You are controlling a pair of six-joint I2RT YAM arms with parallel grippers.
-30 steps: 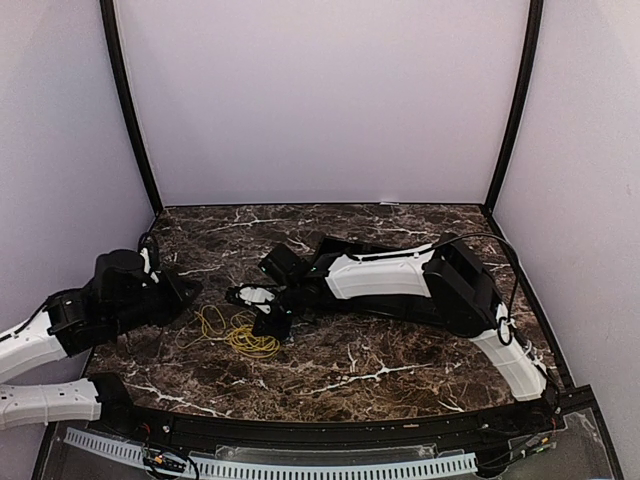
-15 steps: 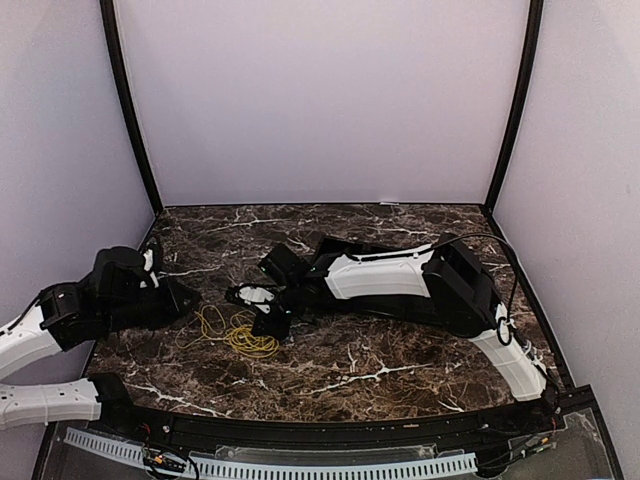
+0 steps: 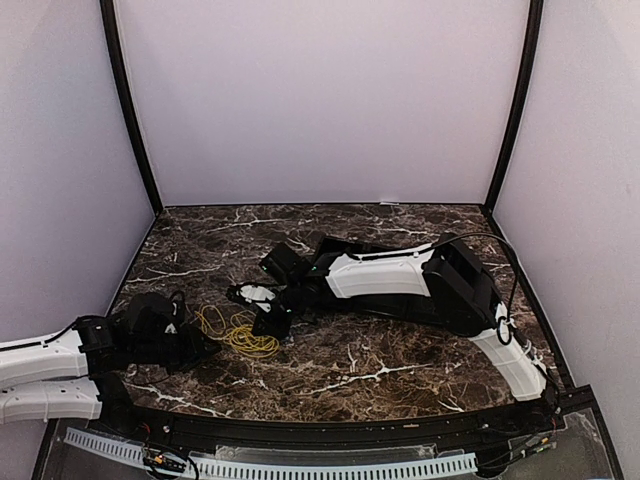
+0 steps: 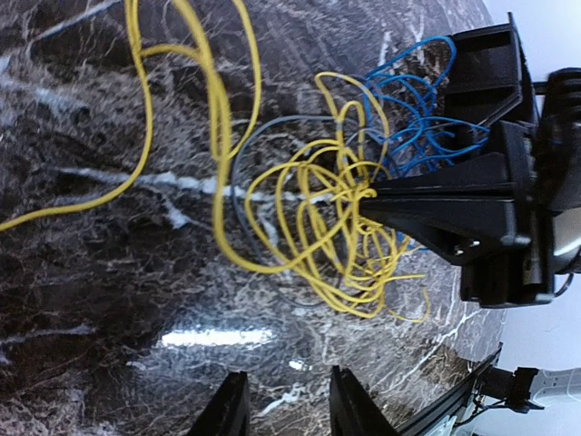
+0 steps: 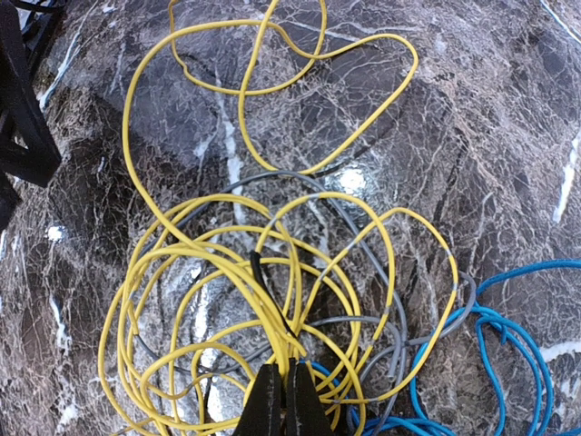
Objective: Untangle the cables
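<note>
Right pincer is clamped shut on strands of thin yellow wire at the heart of the tangle, low over the dark marble-patterned tabletop. Left pincer stands partly parted and holds nothing, just short of the knot. All 3 cables lie together between the 2 arms. The yellow wire loops through thin grey wire, and thin blue wire is bunched beside the right pincer's fingers. Separation looks barely begun, with 1 arm anchoring while the other picks a strand. Next, the left pincer should probably advance, close on 1 outlying yellow loop and draw it away slowly, so the knot loosens rather than cinches.
</note>
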